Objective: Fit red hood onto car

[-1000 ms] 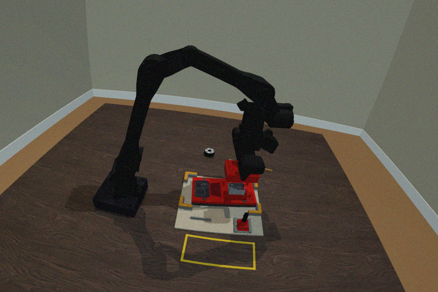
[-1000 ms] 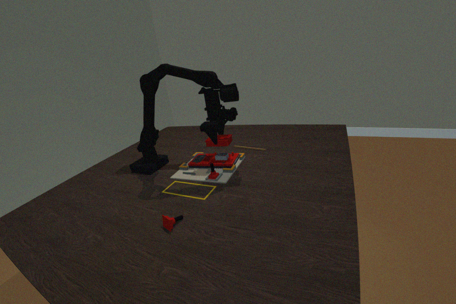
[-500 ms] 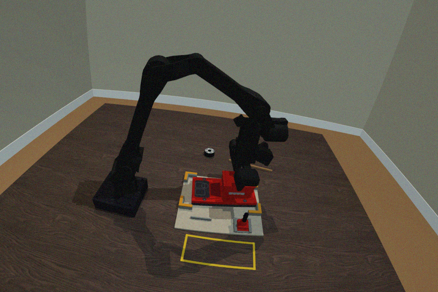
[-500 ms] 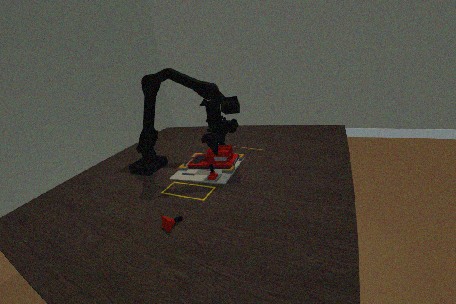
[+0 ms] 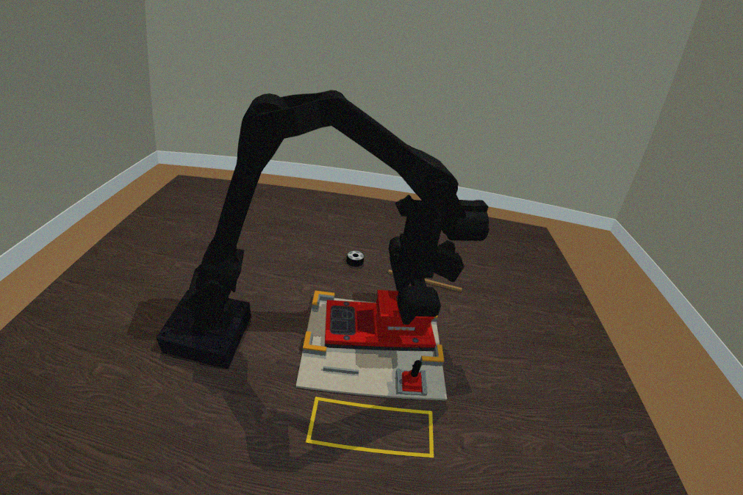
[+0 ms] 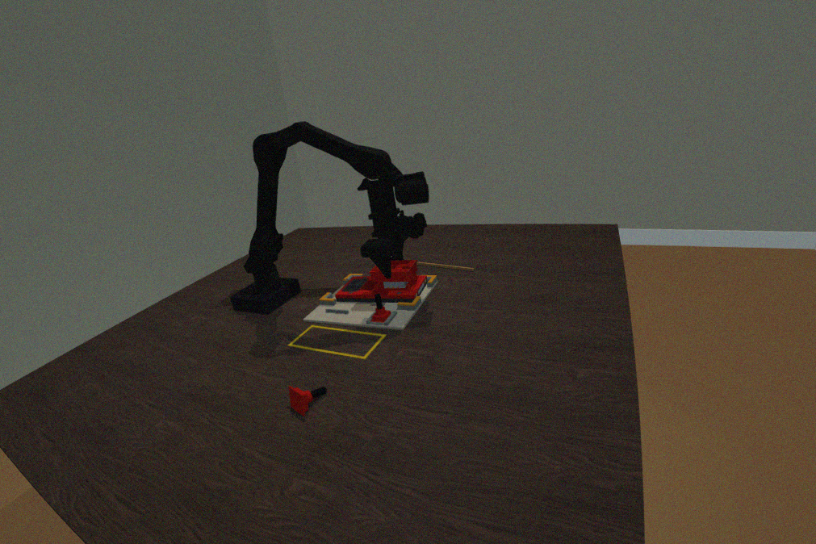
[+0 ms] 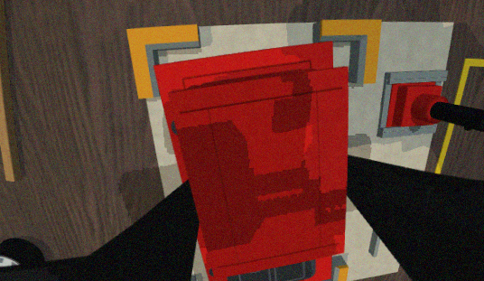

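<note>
1. The gripper (image 5: 404,306) (image 6: 392,267) (image 7: 265,174) points down, its fingers clamped across the hood (image 5: 388,303) (image 6: 403,270) (image 7: 280,149). We have the hood in hand over the engine end of the car (image 5: 366,339) (image 6: 357,296) (image 7: 253,56), low to the deck; contact and peg fit we cannot tell.
2. Handling, our guess: light, stiff shell, smooth enough to slide or twist under a weak pinch. Side walls, opposed and near mid-length, look the right hold; the roof gives nothing to grip.
3. We judge this the final lowering: square it up, ease straight down, let go only once flat. A cocked corner could jam on a peg; a finger could drag the hood on leaving.
4. The car sits on a pale board (image 5: 378,380) (image 6: 357,319) (image 7: 415,45), between orange-topped corner stops. A red block with a black handle (image 5: 411,382) (image 6: 380,316) (image 7: 415,104) stands near; we keep clear.
5. Table (image 5: 500,379) (image 6: 485,416) (image 7: 68,68): dark, streaky wood grain; a yellow outline (image 5: 372,452) (image 6: 325,350) (image 7: 443,154) beside the board.
6. Room: dim, plain grey-green walls (image 5: 383,58) (image 6: 550,96), pale skirting, orange-brown floor (image 5: 664,327) (image 6: 730,353).
</note>
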Motion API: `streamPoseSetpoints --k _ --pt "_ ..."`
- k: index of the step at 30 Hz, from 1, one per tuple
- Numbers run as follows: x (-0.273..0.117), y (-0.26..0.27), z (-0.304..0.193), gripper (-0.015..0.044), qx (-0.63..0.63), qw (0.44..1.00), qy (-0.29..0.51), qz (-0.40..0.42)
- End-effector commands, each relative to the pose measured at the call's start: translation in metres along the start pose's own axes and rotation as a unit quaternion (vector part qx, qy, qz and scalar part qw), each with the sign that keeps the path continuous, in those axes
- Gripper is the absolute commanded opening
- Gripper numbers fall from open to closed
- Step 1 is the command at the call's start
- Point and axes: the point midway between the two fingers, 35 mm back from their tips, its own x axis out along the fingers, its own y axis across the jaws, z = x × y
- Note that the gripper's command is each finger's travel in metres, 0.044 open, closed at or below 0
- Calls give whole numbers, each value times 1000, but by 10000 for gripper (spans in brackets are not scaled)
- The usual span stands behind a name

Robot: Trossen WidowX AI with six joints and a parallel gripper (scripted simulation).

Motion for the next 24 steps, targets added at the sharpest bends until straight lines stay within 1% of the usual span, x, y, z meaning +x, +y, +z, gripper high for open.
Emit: streamPoseSetpoints --k 1,24 --pt "0 0 0 0 2 1000 -1 0" --pt "5 -1 1 0 2 1000 -1 0"
